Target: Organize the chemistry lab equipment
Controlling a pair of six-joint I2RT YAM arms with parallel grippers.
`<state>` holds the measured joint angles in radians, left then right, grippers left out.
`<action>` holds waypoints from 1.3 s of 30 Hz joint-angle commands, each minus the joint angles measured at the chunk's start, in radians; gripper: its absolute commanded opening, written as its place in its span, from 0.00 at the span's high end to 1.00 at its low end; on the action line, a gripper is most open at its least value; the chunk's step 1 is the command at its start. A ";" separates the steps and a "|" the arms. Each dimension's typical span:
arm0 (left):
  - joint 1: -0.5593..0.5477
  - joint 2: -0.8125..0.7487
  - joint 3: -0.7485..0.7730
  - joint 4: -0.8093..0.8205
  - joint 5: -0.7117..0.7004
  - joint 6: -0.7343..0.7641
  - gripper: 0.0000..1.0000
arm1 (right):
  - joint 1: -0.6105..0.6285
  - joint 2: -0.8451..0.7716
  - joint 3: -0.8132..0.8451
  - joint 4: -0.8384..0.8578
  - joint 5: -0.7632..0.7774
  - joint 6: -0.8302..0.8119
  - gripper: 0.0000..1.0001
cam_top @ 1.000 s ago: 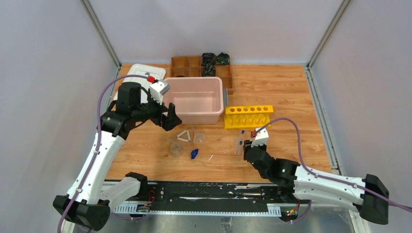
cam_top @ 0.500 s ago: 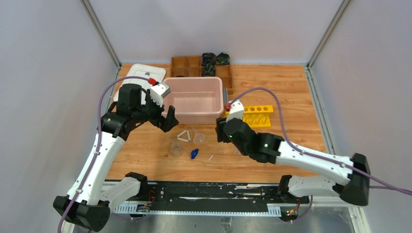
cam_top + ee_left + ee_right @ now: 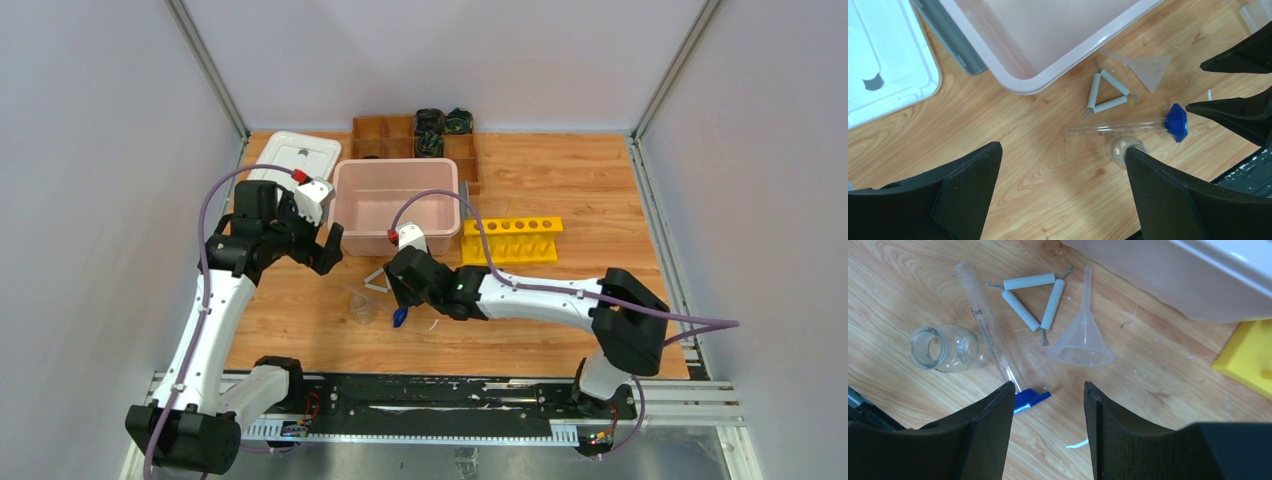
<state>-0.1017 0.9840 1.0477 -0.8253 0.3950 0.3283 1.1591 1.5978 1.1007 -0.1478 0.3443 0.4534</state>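
A white triangle (image 3: 378,280) lies in front of the pink bin, with a clear funnel (image 3: 1082,340) beside it. A clear graduated tube (image 3: 990,335) with a blue base (image 3: 1030,399) lies flat next to a small clear flask (image 3: 943,347). My right gripper (image 3: 1049,386) is open just above the table, and its left finger is next to the blue base. My left gripper (image 3: 1063,150) is open and empty, above and to the left of the glassware (image 3: 1122,150). No small capped tubes show.
The pink bin (image 3: 395,164) stands at the back middle, with a yellow tube rack (image 3: 510,240) to its right. A white lid (image 3: 295,158) lies at the back left. A wooden divided box (image 3: 385,128) stands behind the bin. My right arm lies across the table's middle.
My right arm has swung from the right front of the table leftward to the glassware. My left gripper has drawn back a little to the left.
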 commanded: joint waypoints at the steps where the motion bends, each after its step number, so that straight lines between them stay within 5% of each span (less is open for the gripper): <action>1: 0.036 0.009 -0.022 -0.006 -0.011 0.057 0.00 | 0.014 0.053 0.023 0.097 -0.007 0.070 0.45; 10: 0.075 -0.013 -0.043 -0.036 -0.023 0.118 0.00 | 0.011 0.158 0.031 0.117 0.196 0.206 0.47; 15: 0.082 -0.036 -0.050 -0.059 -0.020 0.150 0.00 | 0.011 0.182 -0.001 0.294 0.237 0.215 0.50; 31: 0.085 -0.046 -0.041 -0.080 0.025 0.149 0.00 | 0.008 0.258 0.044 0.188 0.288 0.307 0.55; 39: 0.085 -0.063 -0.023 -0.098 0.015 0.154 0.00 | -0.004 0.264 0.021 0.235 0.292 0.305 0.76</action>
<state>-0.0227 0.9409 1.0019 -0.9104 0.4007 0.4728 1.1606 1.8549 1.1423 0.0601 0.5892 0.7418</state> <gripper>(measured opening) 0.997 0.279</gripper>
